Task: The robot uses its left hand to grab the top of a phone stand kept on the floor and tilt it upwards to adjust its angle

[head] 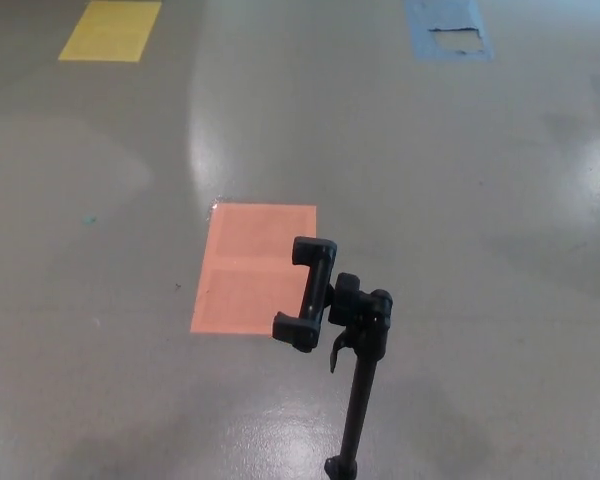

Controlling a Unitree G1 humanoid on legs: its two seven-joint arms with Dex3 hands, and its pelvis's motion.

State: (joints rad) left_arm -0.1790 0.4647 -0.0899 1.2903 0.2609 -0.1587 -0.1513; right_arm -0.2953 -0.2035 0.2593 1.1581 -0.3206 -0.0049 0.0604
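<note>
- Stand (358, 385) seen upright on floor (460, 200), clamp (310, 295) empty, near orange patch (252, 266).
- No hand is shown; their state cannot be told.
- Grasp and tilt judged not yet begun.

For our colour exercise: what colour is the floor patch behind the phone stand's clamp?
Orange-pink patch, seen in the head view, behind the black phone stand.

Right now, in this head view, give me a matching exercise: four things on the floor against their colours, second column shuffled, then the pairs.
Things:
1. phone stand
2. patch behind the stand's clamp
3. patch at far left
4. patch at far right

Colours:
A. blue
B. black
C. yellow
D. salmon pink

Pairs: 1-B, 2-D, 3-C, 4-A. Neither robot hand is in view.
</note>
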